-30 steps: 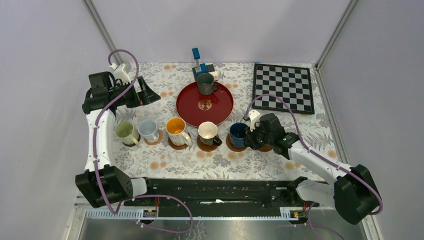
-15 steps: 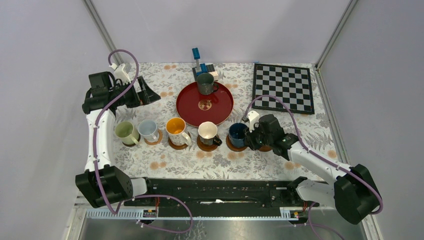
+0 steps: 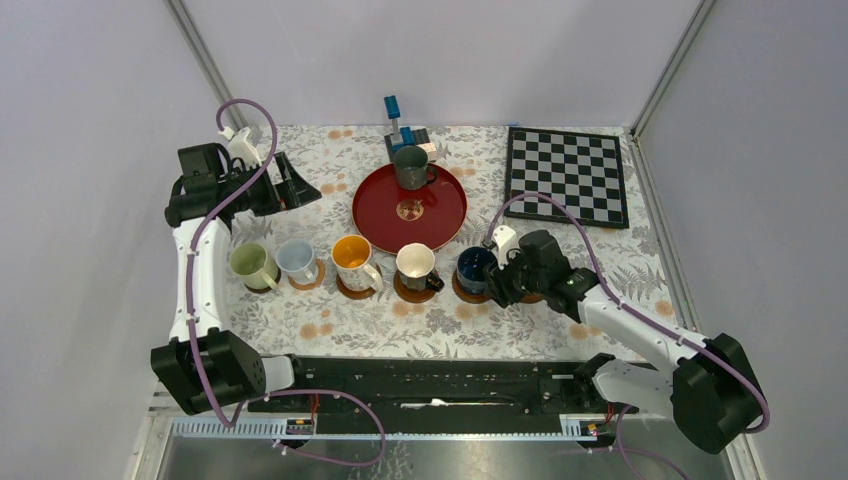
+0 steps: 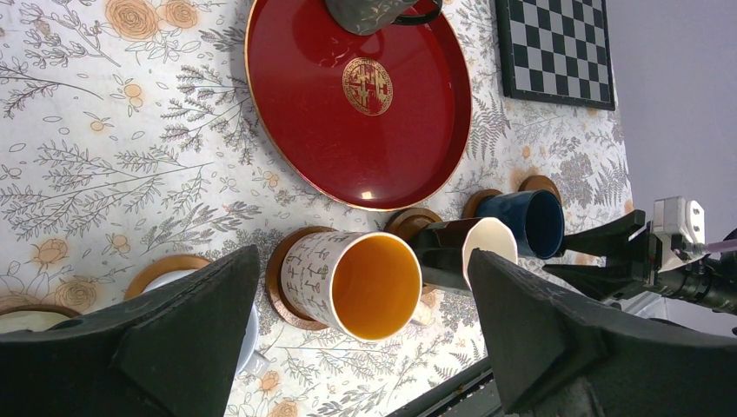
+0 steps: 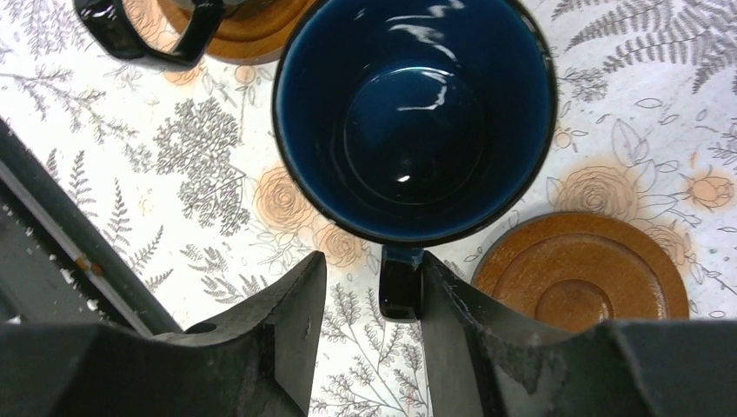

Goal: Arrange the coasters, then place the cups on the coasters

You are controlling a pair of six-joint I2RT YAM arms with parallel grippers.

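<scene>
At the far left the left gripper (image 3: 296,182) hangs wide open and holds nothing. Next, four cups stand in a row on coasters: the pale green cup (image 3: 250,266), the light blue cup (image 3: 296,259), the patterned cup (image 3: 355,262) and the black cup (image 3: 415,264). Behind them the grey-green cup (image 3: 410,167) waits on the red tray (image 3: 445,205), not yet on a coaster. Then comes the dark blue cup (image 5: 415,122), upright on the coaster (image 3: 461,290) beneath it. The right gripper (image 5: 374,276) has its fingers on both sides of the handle (image 5: 401,291), partly open, with a clear gap on one side, so I judge it grips nothing. To finish this step well, it should open a little more and draw straight back along the handle, without turning or pushing the cup. The empty coaster (image 5: 580,276) lies just beside, further right. From the right wrist the blue cup hides its own coaster, in the top view the right arm covers most of the empty one, and the coaster under the pale green cup hardly shows.
</scene>
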